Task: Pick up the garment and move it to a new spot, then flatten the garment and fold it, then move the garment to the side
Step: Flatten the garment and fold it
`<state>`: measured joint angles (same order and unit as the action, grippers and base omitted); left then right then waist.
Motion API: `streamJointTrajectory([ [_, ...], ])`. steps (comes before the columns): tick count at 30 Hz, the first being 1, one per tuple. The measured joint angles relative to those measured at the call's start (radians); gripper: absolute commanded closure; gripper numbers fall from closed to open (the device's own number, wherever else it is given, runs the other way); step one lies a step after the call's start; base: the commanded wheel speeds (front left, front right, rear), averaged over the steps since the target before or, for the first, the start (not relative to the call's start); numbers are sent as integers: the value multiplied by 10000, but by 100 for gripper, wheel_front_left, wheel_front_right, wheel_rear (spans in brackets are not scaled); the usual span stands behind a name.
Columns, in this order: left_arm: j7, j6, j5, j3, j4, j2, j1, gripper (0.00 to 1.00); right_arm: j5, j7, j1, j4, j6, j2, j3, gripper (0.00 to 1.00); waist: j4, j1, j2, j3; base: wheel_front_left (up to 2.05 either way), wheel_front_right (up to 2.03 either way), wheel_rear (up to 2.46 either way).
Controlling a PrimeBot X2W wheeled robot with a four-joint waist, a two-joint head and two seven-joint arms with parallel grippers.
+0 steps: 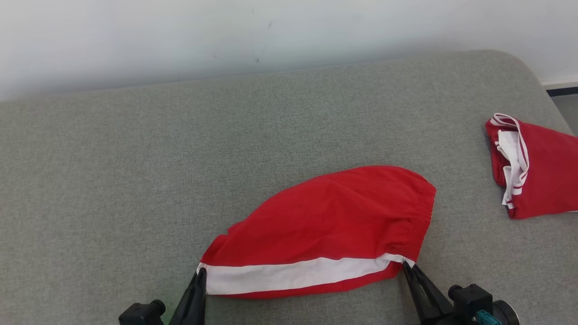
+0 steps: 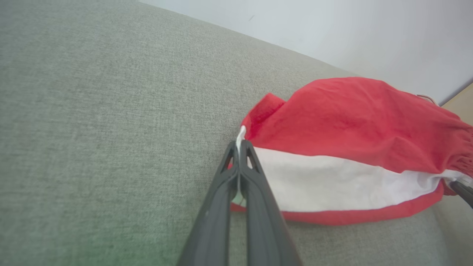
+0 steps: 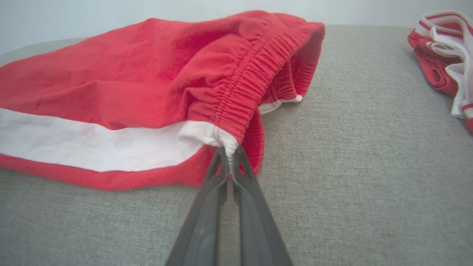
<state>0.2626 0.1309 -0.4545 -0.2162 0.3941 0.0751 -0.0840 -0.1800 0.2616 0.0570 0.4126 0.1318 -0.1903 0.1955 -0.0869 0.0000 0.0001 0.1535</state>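
Nothing legible anywhere: no lettering, label, brand mark or number to be read on the red garment (image 1: 325, 216), nor on the second red-and-white garment (image 1: 542, 176) lying apart at the right.

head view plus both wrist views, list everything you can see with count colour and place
red shorts: one, red with a white side stripe, middle of the padded surface toward its near edge
second garment: one, red with white trim, bunched at the far right, apart from the shorts
padded surface: one, grey fabric, under both garments
wall: one, white, behind the padded surface
left pincer: one, dark, shut on the stripe's left end
right pincer: one, dark, shut on the stripe's end at the elastic waistband
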Motion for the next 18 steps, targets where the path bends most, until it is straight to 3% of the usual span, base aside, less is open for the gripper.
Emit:
streamJointTrajectory([
  [10, 2, 2, 370, 489, -1248, 245, -104, 100, -786, 0, 59, -2151, 0, -328, 274, 100, -59, 0, 0, -500, 0, 0, 0],
  [13, 2, 0, 468, 702, -1889, 713, -549, 100, -1193, 0, 550, -2913, 0, -596, 330, 100, -47, 0, -1, -792, 0, 0, 0],
  [18, 0, 4, 602, 629, -2759, 2021, -1944, 100, -2063, -2, 1988, -3626, 0, -1093, 531, 100, -4, -1, -1, -1326, 0, 0, 0],
])
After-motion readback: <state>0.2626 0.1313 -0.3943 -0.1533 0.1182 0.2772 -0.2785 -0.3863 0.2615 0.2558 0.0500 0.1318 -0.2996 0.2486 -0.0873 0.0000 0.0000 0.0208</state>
